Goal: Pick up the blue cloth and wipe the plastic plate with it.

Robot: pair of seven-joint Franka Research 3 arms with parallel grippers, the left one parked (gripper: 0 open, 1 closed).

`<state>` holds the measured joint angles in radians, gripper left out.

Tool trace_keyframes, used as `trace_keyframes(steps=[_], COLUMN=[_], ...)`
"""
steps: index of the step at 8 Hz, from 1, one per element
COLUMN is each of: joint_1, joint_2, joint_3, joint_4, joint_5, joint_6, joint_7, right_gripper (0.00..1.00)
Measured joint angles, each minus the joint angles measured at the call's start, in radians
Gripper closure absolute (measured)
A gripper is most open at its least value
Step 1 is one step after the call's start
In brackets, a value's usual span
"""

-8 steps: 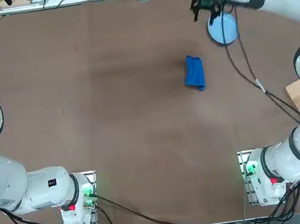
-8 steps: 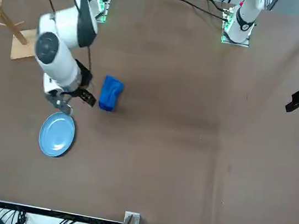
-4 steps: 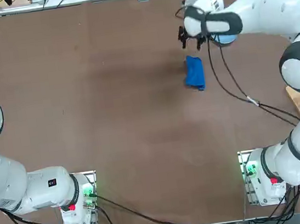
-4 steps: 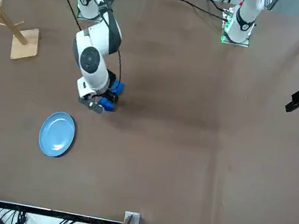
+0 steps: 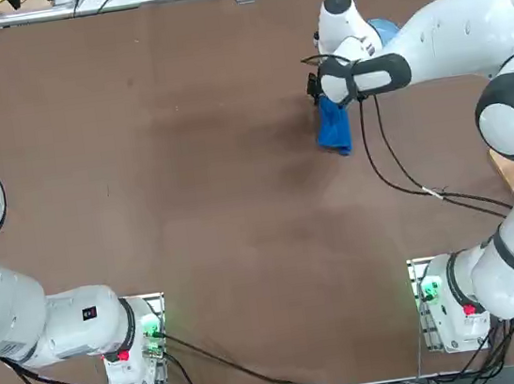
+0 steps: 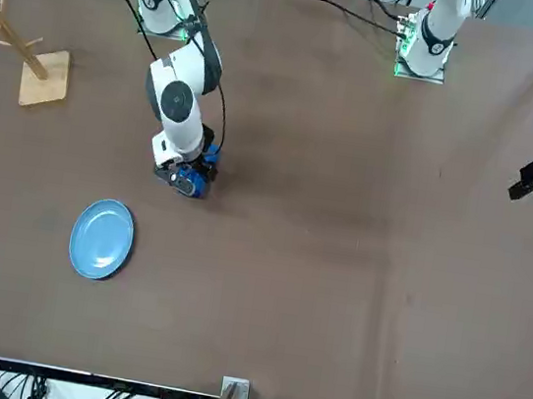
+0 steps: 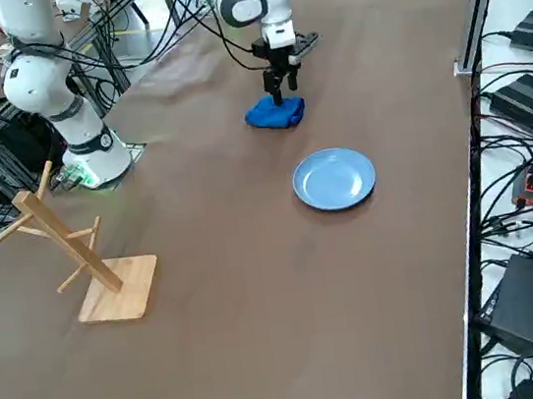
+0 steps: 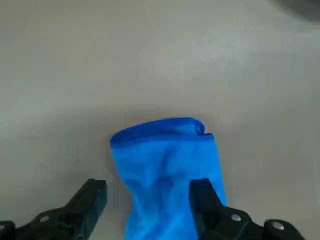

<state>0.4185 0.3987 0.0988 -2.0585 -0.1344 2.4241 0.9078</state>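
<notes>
1. Step in hand: the reach for the blue cloth [image 8: 167, 175]; nothing picked up, plate not wiped.
2. Right hand [image 8: 147, 202] points down over the cloth, fingers spread wide, holding nothing. Wrist view: one finger [image 8: 87, 202] over bare desk beside the cloth, the other [image 8: 207, 205] over the cloth's far edge. The cloth sits between them but off-centre.
3. Cannot tell whether the fingertips touch the fabric or the desk; side view puts the hand [image 7: 282, 83] right above the cloth [image 7: 274, 114], very close.
4. Cloth: bunched, folded lump, deep blue, lying flat on the brown desk [image 5: 187, 163], roughly mid-desk on the right arm's side. Top view shows its free end [image 5: 334, 134] sticking out from under the wrist.
5. Plastic plate [image 6: 101, 238]: pale blue, round, empty, near the cloth but clearly apart from it, towards the desk edge away from the robot. In the top view it is mostly hidden by the arm.
6. Wooden rack [image 7: 81, 255] stands well apart, near the robot's right edge of the desk; not involved.
7. Next move, as I judge it: lower the last bit, centre the fingers on the fold, pinch enough layers so the cloth lifts as one piece.
8. Then carry it over to the plate and press down to rub. The light plate could slide when wiped.
</notes>
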Motion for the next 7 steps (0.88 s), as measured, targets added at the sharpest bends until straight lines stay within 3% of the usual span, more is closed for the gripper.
trace_keyframes(steps=[7], joint_1=[-0.008], joint_2=[0.005], joint_3=[-0.006], joint_4=[-0.102], joint_5=[-0.038], joint_6=[0.138], joint_7=[0.03], right_gripper=[0.0])
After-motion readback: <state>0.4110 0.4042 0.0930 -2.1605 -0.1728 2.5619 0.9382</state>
